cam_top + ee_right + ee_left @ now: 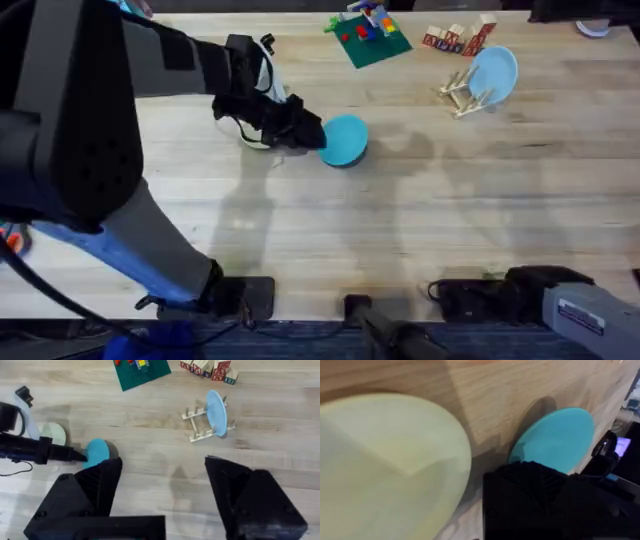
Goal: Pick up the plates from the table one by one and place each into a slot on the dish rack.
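Note:
On the table (400, 230), the teal-blue plate (347, 140) sits near the centre, and its near edge looks slightly raised. My left gripper (312, 135) is at that plate's left rim and appears shut on it. In the left wrist view, one black finger (535, 500) covers the edge of the teal-blue plate (557, 437). The cream-yellow plate (385, 470) lies flat under the left wrist, just left of the teal one (96, 452). The dish rack (460, 95) stands at the back right. My right gripper (162, 495) hangs open high over the table, holding nothing.
A light blue plate (494, 72) stands upright in the rack. Behind the rack lie coloured wooden blocks (458, 38). A green baseplate with bricks (368, 38) is at the back centre. The right arm (540, 295) rests at the table's near right edge.

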Controlling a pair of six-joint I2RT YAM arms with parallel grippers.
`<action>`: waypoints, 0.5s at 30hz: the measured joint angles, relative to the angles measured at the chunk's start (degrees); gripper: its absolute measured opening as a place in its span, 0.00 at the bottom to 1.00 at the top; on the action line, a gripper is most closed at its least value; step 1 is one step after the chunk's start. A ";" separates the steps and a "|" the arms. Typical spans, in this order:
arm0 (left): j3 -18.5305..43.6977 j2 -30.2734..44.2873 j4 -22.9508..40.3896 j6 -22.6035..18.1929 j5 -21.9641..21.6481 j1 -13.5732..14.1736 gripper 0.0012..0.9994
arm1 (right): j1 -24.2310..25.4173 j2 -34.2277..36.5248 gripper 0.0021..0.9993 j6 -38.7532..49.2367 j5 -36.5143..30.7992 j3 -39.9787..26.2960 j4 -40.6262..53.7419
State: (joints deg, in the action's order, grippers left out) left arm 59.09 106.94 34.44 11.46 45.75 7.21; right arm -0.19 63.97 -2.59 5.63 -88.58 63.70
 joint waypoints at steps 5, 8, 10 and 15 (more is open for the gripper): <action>0.16 0.00 0.04 0.11 -0.69 0.40 0.04 | 0.00 0.00 1.00 0.00 0.00 0.00 0.00; 0.33 -0.02 0.01 0.18 -1.05 0.88 0.04 | 0.00 0.00 1.00 0.00 0.00 0.00 0.00; 0.39 -0.02 -0.02 0.18 -1.27 1.32 0.04 | 0.00 0.02 1.00 0.00 0.00 0.00 0.00; 0.61 -0.02 -0.04 0.19 -1.72 1.99 0.04 | 0.00 0.02 1.00 -1.13 0.00 0.00 0.08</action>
State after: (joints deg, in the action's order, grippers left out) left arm 59.70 106.91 34.40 11.65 44.03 9.19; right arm -0.19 63.99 -3.72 5.63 -88.58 63.78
